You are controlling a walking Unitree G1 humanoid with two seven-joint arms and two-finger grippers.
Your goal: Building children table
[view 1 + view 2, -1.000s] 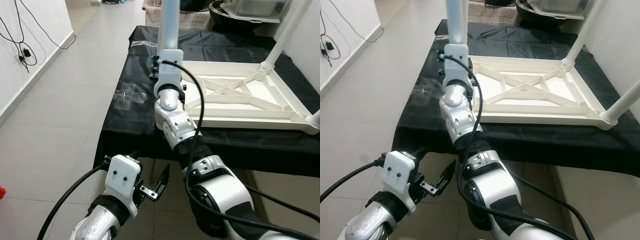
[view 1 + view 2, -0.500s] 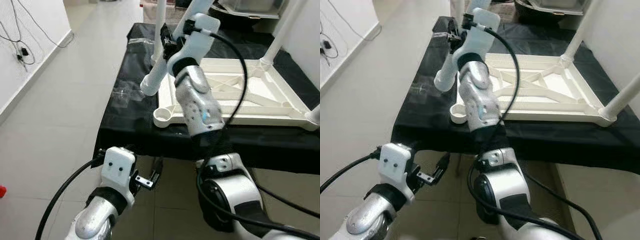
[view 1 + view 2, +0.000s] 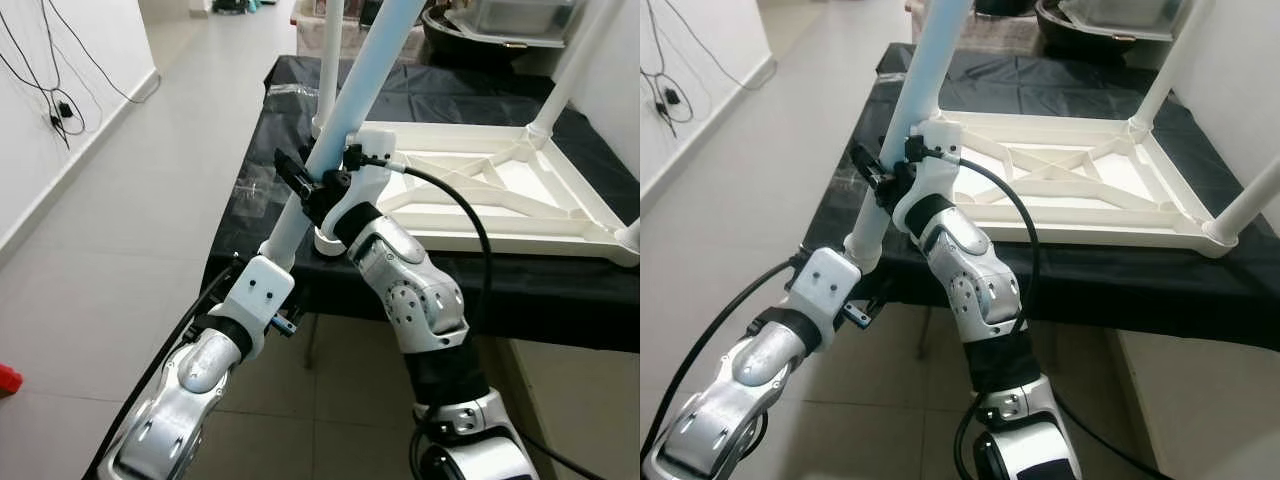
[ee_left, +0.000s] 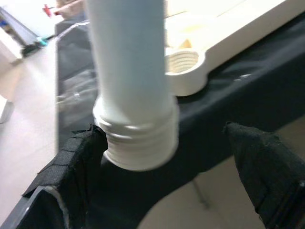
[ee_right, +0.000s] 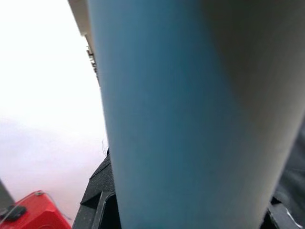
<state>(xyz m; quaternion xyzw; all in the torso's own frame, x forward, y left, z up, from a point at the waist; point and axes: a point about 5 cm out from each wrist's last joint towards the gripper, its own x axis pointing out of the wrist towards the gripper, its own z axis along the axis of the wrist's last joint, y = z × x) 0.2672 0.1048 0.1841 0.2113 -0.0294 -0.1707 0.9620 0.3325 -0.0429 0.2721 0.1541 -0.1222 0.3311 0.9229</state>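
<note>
The pale blue table leg [image 3: 345,115] is a long, stiff, smooth plastic tube, probably light but slippery and prone to swing about a single grip. It is best held near its middle, with a second hold just above the white threaded end [image 4: 138,143] to steer that end into the socket. It slants over the near left corner of the black-covered table [image 3: 255,215], threaded end hanging low just beyond the table's edge. The right gripper [image 3: 310,180] is clamped on the leg at mid-length. The left gripper [image 4: 167,162] stands spread, one finger [image 4: 71,164] touching the threaded end, the other apart from it, so it is not yet holding. The upturned white tabletop frame [image 3: 480,190] lies on the table, its empty threaded corner socket [image 4: 183,67] near the leg's end.

Half a second ago the leg's lower end hung above the cloth beside the socket, and the left gripper was in front of the table's edge; now that end has dropped outward and the left gripper has moved across to meet it.
</note>
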